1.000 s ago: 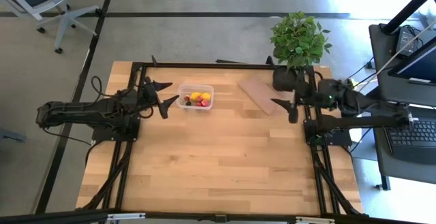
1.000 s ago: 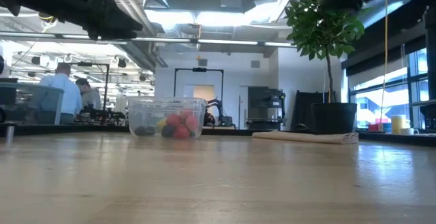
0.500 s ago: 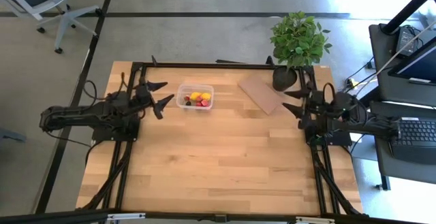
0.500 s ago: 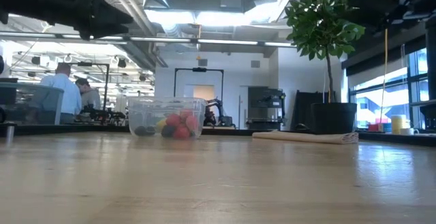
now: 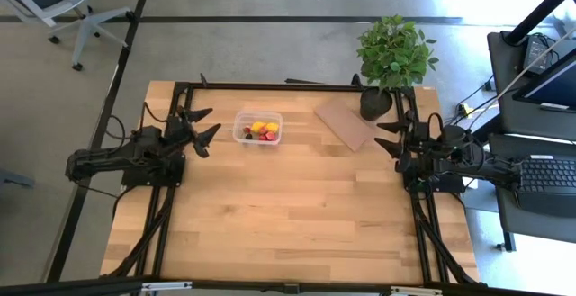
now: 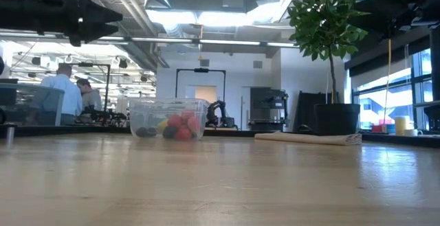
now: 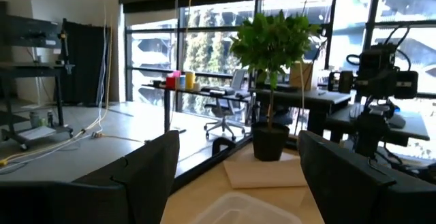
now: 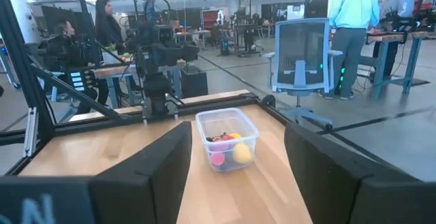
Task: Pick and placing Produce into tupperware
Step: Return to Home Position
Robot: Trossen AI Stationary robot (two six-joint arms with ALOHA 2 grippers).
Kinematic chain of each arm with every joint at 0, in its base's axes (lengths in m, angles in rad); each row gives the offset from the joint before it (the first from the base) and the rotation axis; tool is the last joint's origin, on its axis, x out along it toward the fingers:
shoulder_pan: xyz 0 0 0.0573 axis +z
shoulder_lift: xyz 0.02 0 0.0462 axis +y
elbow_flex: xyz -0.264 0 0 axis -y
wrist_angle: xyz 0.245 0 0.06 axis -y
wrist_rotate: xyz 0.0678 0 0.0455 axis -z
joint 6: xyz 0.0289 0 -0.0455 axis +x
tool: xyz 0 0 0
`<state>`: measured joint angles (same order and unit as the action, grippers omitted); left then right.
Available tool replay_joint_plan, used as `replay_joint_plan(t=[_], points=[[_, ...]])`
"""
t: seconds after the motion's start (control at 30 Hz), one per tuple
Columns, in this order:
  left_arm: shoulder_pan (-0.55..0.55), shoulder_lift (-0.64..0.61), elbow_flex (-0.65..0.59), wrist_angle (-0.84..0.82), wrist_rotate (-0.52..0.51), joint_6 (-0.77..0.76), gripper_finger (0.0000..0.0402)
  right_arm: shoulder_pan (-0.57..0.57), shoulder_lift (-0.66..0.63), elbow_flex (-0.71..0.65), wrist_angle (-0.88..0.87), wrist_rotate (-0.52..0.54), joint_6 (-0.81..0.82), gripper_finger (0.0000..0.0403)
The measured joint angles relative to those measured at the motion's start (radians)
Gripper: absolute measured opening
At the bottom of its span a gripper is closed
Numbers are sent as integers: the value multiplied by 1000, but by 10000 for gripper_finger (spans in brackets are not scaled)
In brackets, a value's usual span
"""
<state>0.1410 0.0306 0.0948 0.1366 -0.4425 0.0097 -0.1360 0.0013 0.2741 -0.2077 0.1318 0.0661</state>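
Table (image 5: 288,206): front and middle left unobstructed. Back strip occupied by tupperware (image 5: 257,129), board (image 5: 346,123), plant (image 5: 394,53).

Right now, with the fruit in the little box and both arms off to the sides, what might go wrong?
The left claw hangs open close beside the clear box; a stray swing could knock that light box and spill the fruit, since it has no lid. The right claw is open near the plant pot and the brown board, so it might brush either.

The tupperware (image 7: 240,207) is cut off by the left wrist view's edge
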Motion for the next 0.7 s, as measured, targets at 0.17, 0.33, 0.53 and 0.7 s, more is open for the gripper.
replay_joint_plan(t=[0.17, 0.33, 0.53, 0.7], points=[[0, -29, -51, 2, 0, -15, 291, 0, 0, -6, 14, 0, 11, 236], [1, -27, -87, -7, -10, -49, 291, 0, 0, -58, 83, -1, 27, 236], [1, -29, -87, -14, -17, -3, 291, 0, 0, -160, 223, -2, 80, 236], [1, -28, -87, -28, -16, 24, 291, 0, 0, -245, 394, -2, 84, 236]])
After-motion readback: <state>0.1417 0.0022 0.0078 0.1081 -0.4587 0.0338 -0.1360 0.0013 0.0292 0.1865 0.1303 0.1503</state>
